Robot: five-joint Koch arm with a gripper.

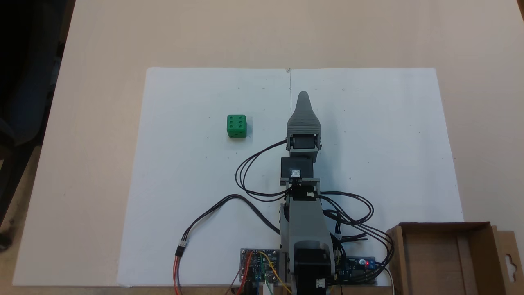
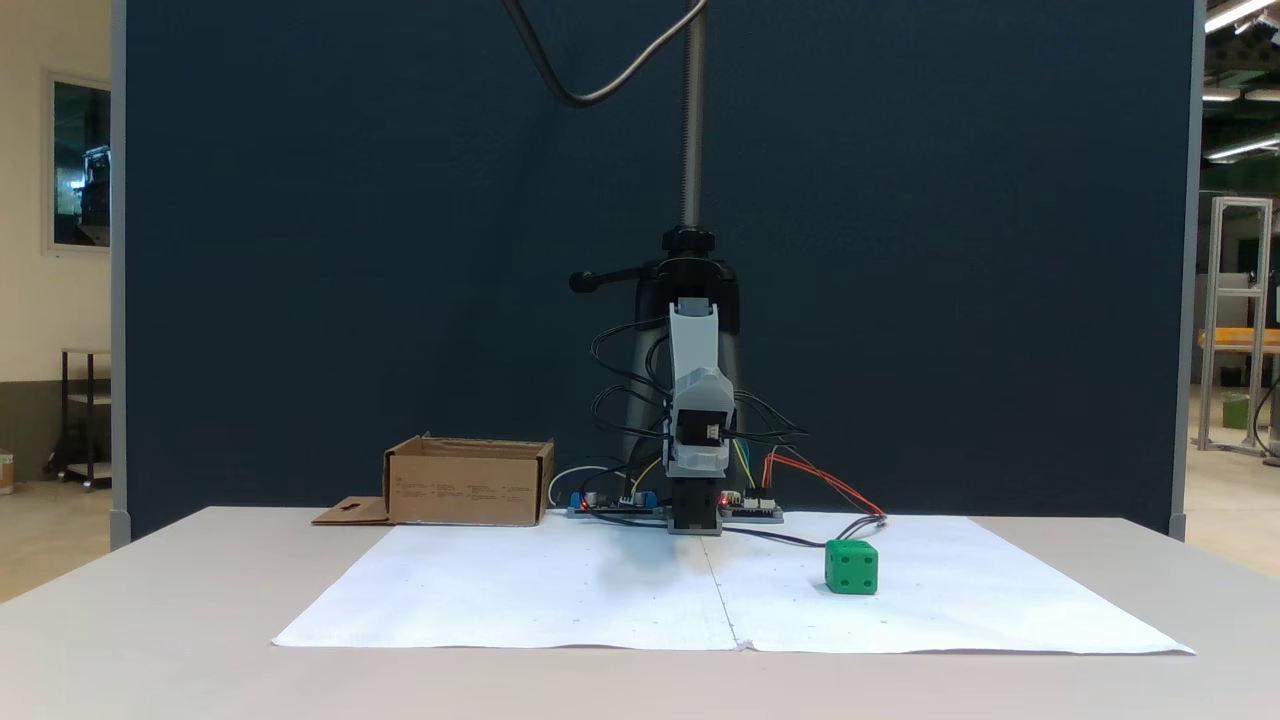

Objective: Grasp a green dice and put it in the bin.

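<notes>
Gripper [image 1: 303, 96] points to 12 o'clock over the white paper [image 1: 196, 192], holding nothing; open or closed, cannot tell. Green dice [image 1: 236, 125] sits on the paper at its 10 o'clock, well apart. Bin [image 1: 434, 258] on the surface [image 1: 102, 41] at 5 o'clock.

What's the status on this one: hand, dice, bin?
Hand up off the sheet, state unclear. Green dice untouched on white paper, apart from arm. Bin beside base. Nothing between.

Bright green dice [image 1: 236, 125], brown cardboard box [image 1: 446, 256], grey gripper [image 1: 303, 96].
White paper sheet [image 1: 196, 184] on a beige table [image 1: 102, 37]; dark blue backdrop [image 2: 350, 250].
</notes>
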